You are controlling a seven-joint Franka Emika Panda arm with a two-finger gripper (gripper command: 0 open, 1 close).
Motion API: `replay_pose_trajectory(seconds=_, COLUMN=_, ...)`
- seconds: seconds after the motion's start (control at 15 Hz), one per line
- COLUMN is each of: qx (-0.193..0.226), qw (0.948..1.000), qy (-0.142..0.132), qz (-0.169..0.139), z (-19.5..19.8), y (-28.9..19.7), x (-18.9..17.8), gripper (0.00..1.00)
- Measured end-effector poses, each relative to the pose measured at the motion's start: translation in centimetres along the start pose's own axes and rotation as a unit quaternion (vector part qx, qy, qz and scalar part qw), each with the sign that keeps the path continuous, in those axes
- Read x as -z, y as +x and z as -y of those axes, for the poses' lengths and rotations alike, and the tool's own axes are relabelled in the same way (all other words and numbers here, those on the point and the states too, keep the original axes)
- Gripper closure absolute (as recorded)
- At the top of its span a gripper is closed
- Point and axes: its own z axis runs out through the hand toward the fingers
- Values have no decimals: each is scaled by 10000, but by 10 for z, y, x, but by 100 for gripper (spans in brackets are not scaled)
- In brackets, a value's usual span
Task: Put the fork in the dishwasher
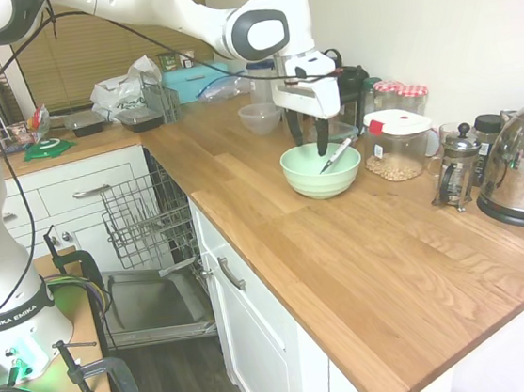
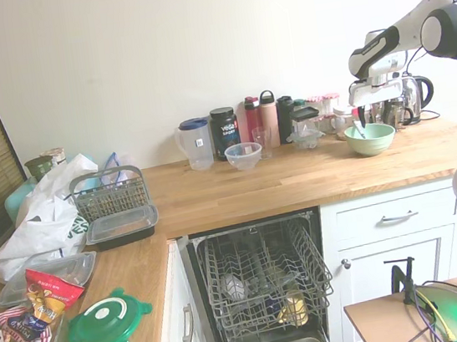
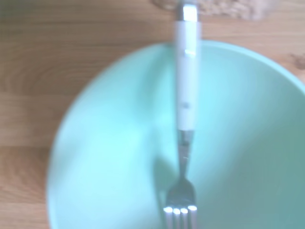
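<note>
The fork [image 1: 337, 156], slim shiny metal with a white handle, leans inside the round pale green bowl [image 1: 309, 180]; the claw [image 1: 310, 143] hovers above, parted and empty.

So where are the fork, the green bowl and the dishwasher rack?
fork [image 3: 185, 102]: wrist view, on its handle.
green bowl [image 1: 310, 183]: first exterior view, on its outer wall.
dishwasher rack [image 2: 259, 276]: second exterior view, on the wire basket.
</note>
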Motion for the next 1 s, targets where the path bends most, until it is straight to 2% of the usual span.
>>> replay_pose_trajectory(seconds=0.2, qx=-63, qw=9999, qy=-106, qz=94, z=8, y=22, x=-18, gripper=100)
replay_pose_trajectory(seconds=0.33, qx=53, qw=9998, qy=-136, qz=106, z=15, y=29, x=-34, gripper=100)
replay_pose_trajectory(seconds=1.0, qx=363, qw=9991, qy=-48, qz=199, z=46, y=32, x=-64, gripper=100)
